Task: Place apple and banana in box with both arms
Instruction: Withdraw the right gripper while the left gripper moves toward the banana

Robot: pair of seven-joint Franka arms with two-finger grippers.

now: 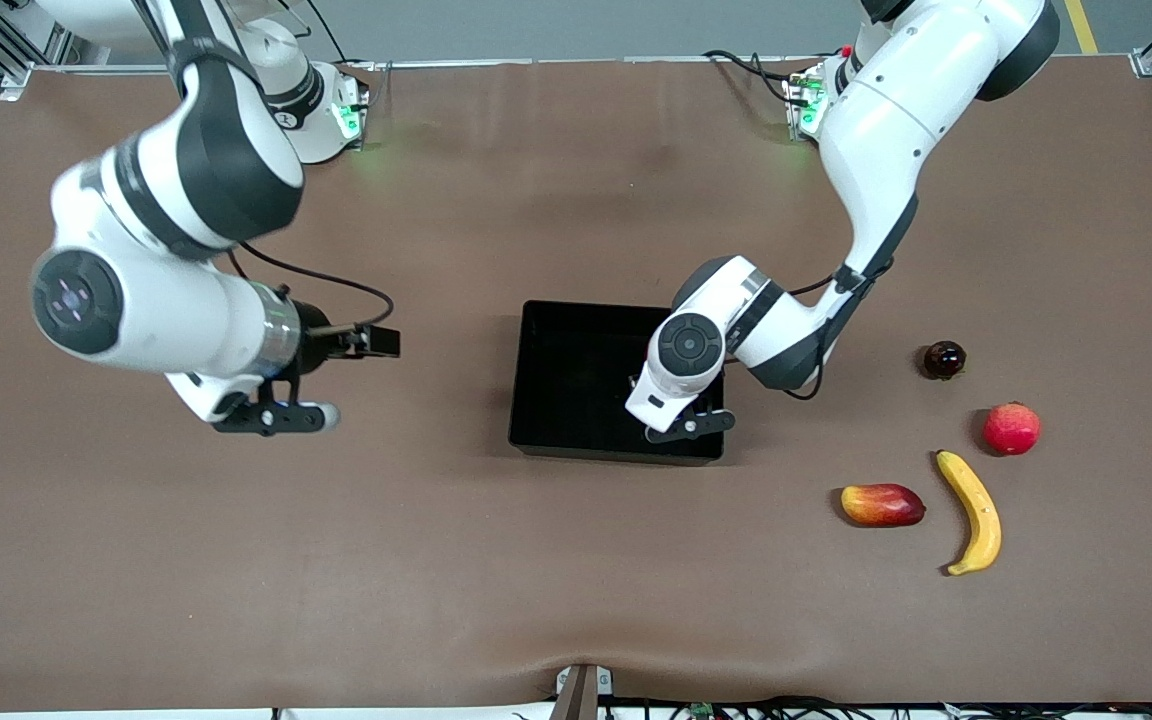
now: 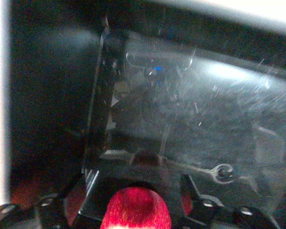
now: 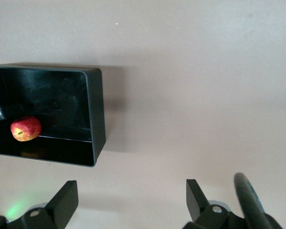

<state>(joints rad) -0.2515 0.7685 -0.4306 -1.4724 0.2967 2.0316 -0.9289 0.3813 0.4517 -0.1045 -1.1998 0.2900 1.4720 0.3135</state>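
The left end effector (image 1: 688, 425) hangs low inside the box (image 1: 566, 380), its fingers spread; the arm's wrist hides them in the front view. In the left wrist view the apple (image 2: 138, 210) sits between the finger bases, cut off at the picture's edge and blurred, so contact cannot be told. The right wrist view shows the apple (image 3: 25, 129) in the box (image 3: 93, 114), partly mirrored in the glossy floor.

The right end effector (image 1: 276, 415) hovers over bare tabletop (image 1: 436, 560) toward the right arm's end, fingers (image 3: 66, 198) spread and empty.

The banana (image 1: 976, 512) lies on the tabletop toward the left arm's end, beside a red-yellow fruit (image 1: 882, 505).
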